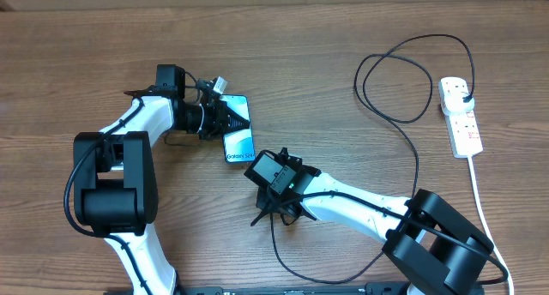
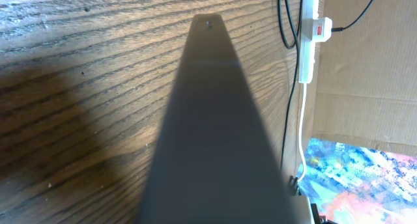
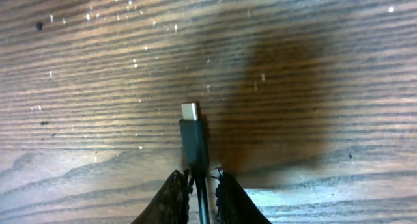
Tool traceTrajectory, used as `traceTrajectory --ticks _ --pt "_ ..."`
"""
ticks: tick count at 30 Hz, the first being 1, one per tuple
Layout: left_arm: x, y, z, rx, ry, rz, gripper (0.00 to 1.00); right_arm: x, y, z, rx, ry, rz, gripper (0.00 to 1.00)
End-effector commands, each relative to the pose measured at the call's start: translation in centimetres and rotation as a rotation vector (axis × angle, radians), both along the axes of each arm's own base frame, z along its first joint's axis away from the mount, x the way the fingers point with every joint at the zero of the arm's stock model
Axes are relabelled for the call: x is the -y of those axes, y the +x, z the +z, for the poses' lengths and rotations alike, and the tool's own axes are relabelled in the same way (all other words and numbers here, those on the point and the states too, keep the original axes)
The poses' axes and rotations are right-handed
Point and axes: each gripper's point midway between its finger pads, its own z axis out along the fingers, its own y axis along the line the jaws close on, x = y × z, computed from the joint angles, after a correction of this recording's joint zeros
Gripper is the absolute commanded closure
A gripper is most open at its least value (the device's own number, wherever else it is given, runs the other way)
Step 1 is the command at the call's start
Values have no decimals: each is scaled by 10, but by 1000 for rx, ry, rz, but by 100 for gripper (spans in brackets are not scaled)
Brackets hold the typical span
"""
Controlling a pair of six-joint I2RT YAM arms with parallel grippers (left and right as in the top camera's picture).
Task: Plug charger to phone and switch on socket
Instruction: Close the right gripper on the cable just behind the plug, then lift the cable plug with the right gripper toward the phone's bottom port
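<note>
Right gripper [image 3: 199, 185] part open around the charger [image 3: 194, 142], just behind its connector tip.
The tip lies on the table [image 3: 78, 68], just below the centre of the overhead frame and near the phone [image 1: 241, 143], which is held up off the table left of centre. The left gripper [image 1: 238, 115] is closed on the phone's upper end. Two grippers, one phone, one charger and one socket [image 1: 461, 115] at the right are counted, with the charger's plug seated in the socket.

Left arm [image 1: 141, 115] and right arm [image 1: 360, 205]: white links, bulky black joint housings, thin black cables alongside. Black fingers [image 3: 171, 199], tapering.
</note>
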Motion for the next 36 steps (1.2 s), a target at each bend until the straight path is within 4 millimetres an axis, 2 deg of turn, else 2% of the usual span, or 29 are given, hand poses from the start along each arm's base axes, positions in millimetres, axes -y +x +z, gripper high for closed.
traceTrajectory --ticks 1,7,10,17,22,25,36 --pt "7 4 12 12 -48 -9 96 7 6 -3 26 -27 -17 79" --pt "7 4 12 12 -48 -9 96 7 8 -4 37 -26 -18 73" --pt "7 4 12 12 -48 -9 96 6 8 -6 42 -16 -16 74" --pt "7 4 12 12 -48 -9 96 7 5 -8 29 -15 -12 78" --pt "7 4 12 12 -48 -9 96 5 0 -10 11 -7 13 89" --pt "7 4 12 12 -48 -9 96 -4 -3 -8 3 28 81 96" --pt "6 5 12 49 -44 -29 96 -5 -8 -5 -92 95 81 96"
